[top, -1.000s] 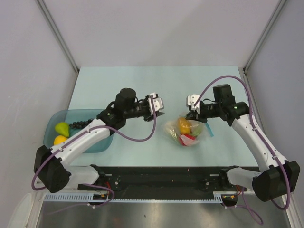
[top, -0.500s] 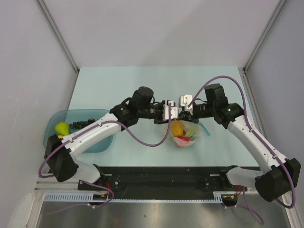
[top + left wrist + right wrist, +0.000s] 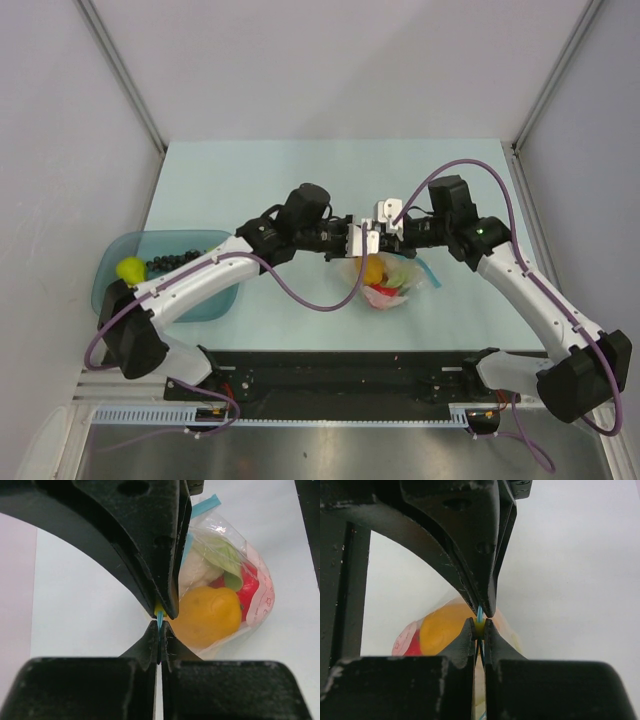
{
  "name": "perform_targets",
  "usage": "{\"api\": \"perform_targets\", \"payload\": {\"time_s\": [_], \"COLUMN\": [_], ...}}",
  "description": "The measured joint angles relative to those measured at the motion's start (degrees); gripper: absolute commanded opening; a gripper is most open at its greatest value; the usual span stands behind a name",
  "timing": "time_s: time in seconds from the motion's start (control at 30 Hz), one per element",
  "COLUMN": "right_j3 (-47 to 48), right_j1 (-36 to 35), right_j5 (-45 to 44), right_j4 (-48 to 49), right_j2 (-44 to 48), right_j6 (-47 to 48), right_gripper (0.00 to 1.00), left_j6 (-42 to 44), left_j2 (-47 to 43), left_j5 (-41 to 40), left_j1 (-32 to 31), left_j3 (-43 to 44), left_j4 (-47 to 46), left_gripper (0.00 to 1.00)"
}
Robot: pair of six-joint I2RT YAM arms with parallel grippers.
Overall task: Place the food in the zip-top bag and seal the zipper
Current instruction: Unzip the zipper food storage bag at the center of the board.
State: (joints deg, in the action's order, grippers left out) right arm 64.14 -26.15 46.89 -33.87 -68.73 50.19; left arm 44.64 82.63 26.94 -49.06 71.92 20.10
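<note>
The left gripper (image 3: 356,243) is clenched on the zipper (image 3: 160,621). In the left wrist view the blue strip is pinched between the two black fingertips, with no gap left. The right gripper (image 3: 386,228) is likewise clenched on the zipper (image 3: 479,614), as shown in the right wrist view. In the top view both grippers are seen just beside each other at the mouth of the zip-top bag (image 3: 398,283).

Changes against the earlier frames:
- One second ago the left gripper was held well apart from the bag, to its left, with the jaws parted. Half a second ago it had been brought to the bag's mouth. It is now shut on the strip.
- The right gripper has been kept shut on the bag's upper edge throughout and has been shifted slightly toward the table's centre. The bag has been carried with it.

The zip-top bag (image 3: 239,540) hangs below the grippers near the middle of the table (image 3: 250,180). Whether its bottom rests on the table cannot be told. Inside it an orange fruit (image 3: 210,615), a red apple (image 3: 251,587) and a pale green leafy piece (image 3: 220,555) are seen.

A teal bowl (image 3: 215,300) stands at the table's left edge, partly covered by the left arm. One yellow-green fruit (image 3: 130,268) is visible in it; one second ago an orange one was also visible.
</note>
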Motion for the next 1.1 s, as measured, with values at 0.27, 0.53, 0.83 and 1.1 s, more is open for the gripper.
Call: {"api": "perform_targets", "payload": {"time_s": [0.27, 0.53, 0.83, 1.1], "right_j3": [-0.02, -0.28, -2.19, -2.69], "right_j1": [1.25, 5.27, 13.4, 18.93], "right_j5": [-0.39, 1.03, 2.93, 1.99], "right_j4": [-0.44, -3.23, -9.94, -15.87], "right_j2": [-0.13, -0.15, 1.53, 2.64], "right_j6": [2.34, 6.69, 12.85, 16.52], "right_gripper": [0.0, 0.0, 0.0, 0.0], "left_j6": [-2.69, -5.14, -5.62, -5.57], "left_j2": [-0.68, -3.1, -6.12, -9.11], "left_j5": [0.96, 2.4, 2.6, 0.5], "left_j1": [2.25, 6.34, 9.68, 13.77], "left_j3": [-2.03, -5.77, -9.27, -11.87], "left_j4": [-2.58, -5.11, -4.26, -1.53], "left_gripper": [0.0, 0.0, 0.0, 0.0]}}
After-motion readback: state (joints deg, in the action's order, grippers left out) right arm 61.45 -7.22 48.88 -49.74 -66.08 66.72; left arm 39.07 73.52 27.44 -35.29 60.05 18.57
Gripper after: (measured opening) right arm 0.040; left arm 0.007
